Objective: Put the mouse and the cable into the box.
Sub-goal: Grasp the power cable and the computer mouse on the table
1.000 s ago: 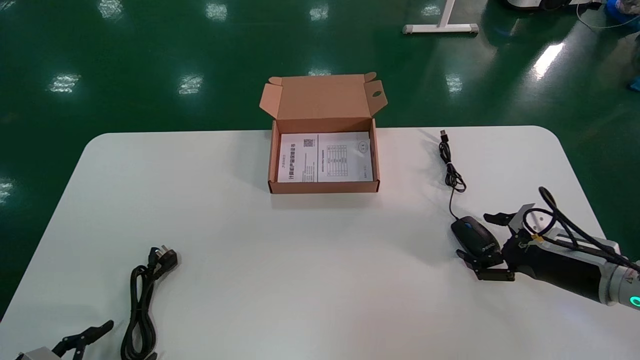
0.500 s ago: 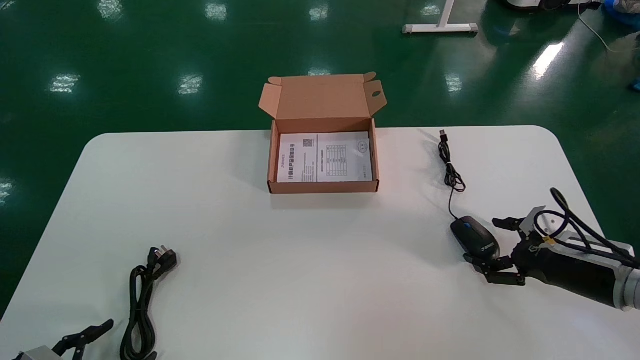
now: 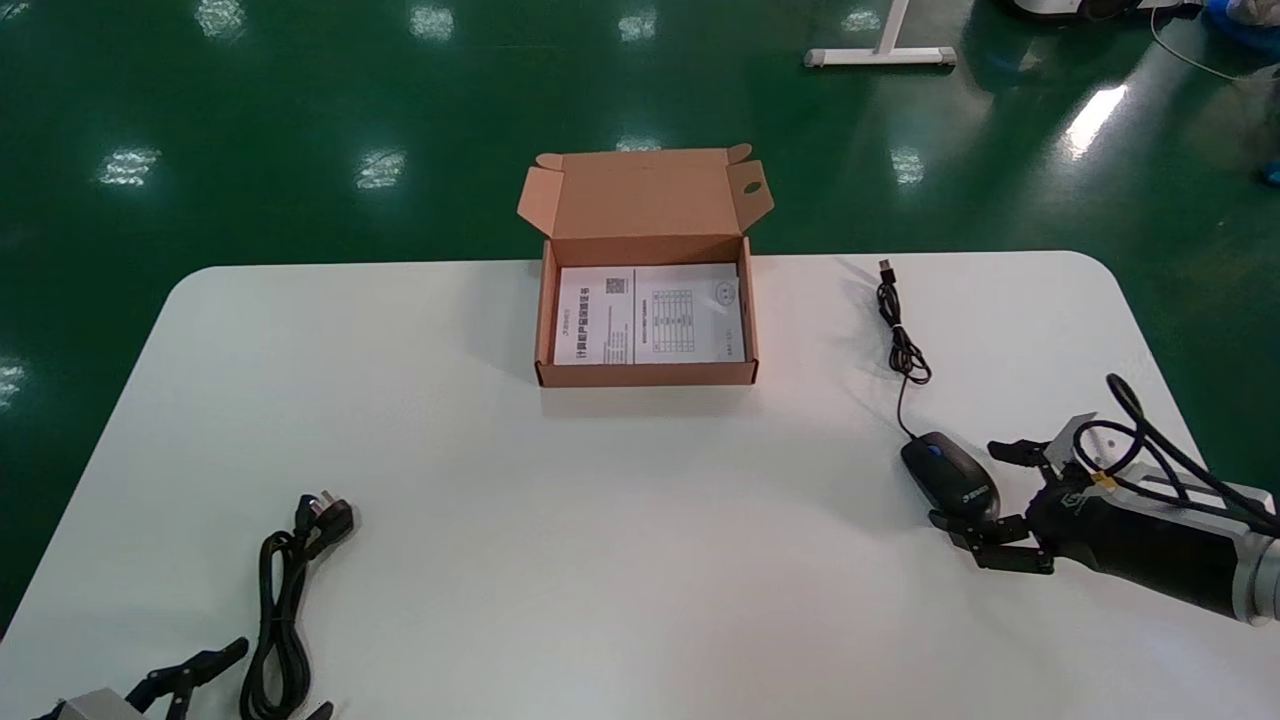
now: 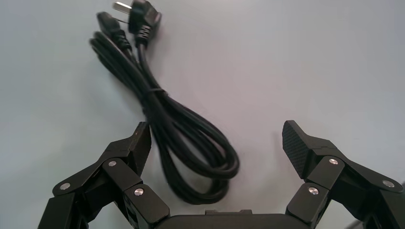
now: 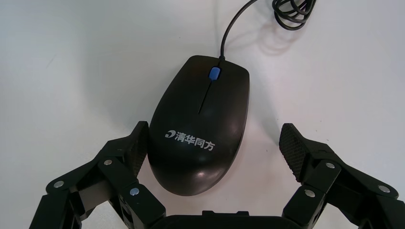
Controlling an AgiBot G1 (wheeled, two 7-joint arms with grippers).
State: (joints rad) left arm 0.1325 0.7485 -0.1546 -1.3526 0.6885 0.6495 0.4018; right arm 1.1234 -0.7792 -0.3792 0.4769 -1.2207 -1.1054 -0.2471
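A black wired mouse [image 3: 948, 478] with a blue wheel lies on the white table [image 3: 600, 500] at the right; its thin cord [image 3: 902, 340] runs back to a USB plug. My right gripper [image 3: 968, 486] is open and straddles the mouse's rear end. In the right wrist view the mouse [image 5: 200, 124] rests between the fingers of the gripper [image 5: 213, 138], close to one pad and apart from the other. A bundled black power cable [image 3: 285, 600] lies at the near left. My left gripper [image 4: 216, 138] is open over the cable's looped end [image 4: 191, 143]. The open cardboard box [image 3: 648, 375] stands at centre back.
A printed leaflet [image 3: 650, 315] lies flat in the box, and the lid [image 3: 645, 195] stands up behind it. The power cable's plug [image 3: 330, 515] points toward the table's back edge. The table's right edge [image 3: 1165, 370] runs close to my right arm. Green floor lies beyond.
My right gripper has drawn back to the right, so less of the mouse sits between its fingers; the mouse has stayed put. The left gripper has edged slightly toward the power cable.
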